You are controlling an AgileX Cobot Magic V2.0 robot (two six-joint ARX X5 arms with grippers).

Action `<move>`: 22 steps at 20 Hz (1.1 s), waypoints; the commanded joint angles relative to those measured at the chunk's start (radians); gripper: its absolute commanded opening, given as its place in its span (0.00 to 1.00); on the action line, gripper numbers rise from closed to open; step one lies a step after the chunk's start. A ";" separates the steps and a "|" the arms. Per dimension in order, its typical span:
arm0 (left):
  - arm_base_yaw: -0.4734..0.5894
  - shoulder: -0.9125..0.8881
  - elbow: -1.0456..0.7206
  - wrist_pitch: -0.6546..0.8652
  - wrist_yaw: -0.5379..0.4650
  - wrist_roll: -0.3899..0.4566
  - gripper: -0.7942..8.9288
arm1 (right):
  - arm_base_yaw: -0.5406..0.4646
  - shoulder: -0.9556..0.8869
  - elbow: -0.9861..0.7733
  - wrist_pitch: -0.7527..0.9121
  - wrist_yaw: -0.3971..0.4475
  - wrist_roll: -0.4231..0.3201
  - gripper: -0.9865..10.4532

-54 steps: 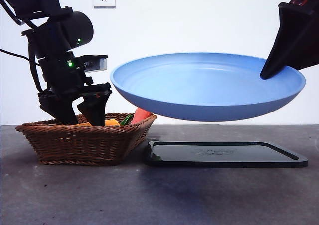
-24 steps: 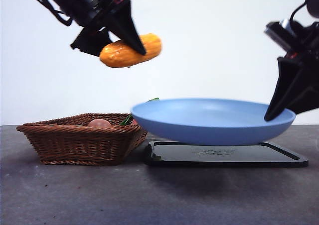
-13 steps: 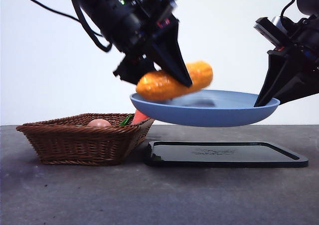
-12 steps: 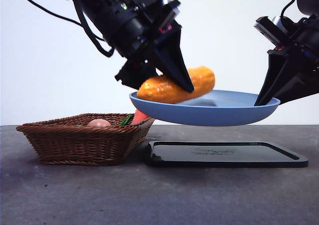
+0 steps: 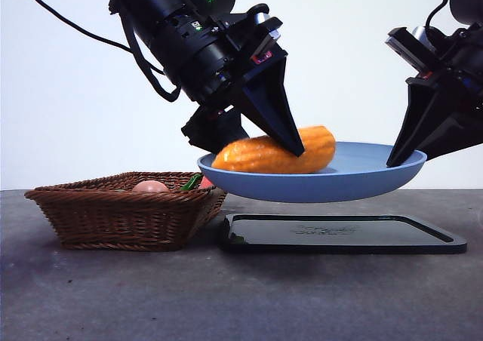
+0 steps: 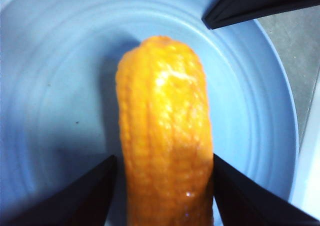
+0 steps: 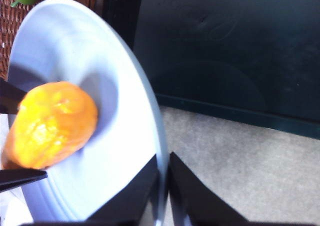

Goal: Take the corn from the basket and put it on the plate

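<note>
L claw [image 5: 256, 141] grips corn [image 5: 273, 153] in plate [image 5: 355, 182] (held aloft).

Corn [image 5: 275, 153] in plate [image 5: 362, 184], above tray [image 5: 343, 234].

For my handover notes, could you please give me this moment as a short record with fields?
corn: lying in the plate, gripped by the left tool
plate: held in the air above the black tray, its rim pinched by the right tool
left tool: shut on the corn, one jaw on each side
right tool: shut on the plate's rim
basket: on the table beside the tray, holding a pinkish round item and something green
</note>
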State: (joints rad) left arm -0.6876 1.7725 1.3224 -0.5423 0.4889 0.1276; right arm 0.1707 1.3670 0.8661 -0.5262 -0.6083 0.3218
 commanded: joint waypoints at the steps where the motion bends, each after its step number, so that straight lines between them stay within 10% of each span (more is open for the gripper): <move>1: -0.008 -0.002 0.031 -0.003 0.002 -0.016 0.39 | 0.003 0.014 0.019 0.013 -0.019 0.003 0.09; 22: 0.021 -0.245 0.148 -0.094 0.002 -0.026 0.39 | -0.116 0.429 0.308 0.039 -0.015 0.003 0.09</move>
State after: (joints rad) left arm -0.6613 1.5257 1.4475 -0.6464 0.4870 0.1108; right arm 0.0566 1.7779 1.1534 -0.4896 -0.6151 0.3222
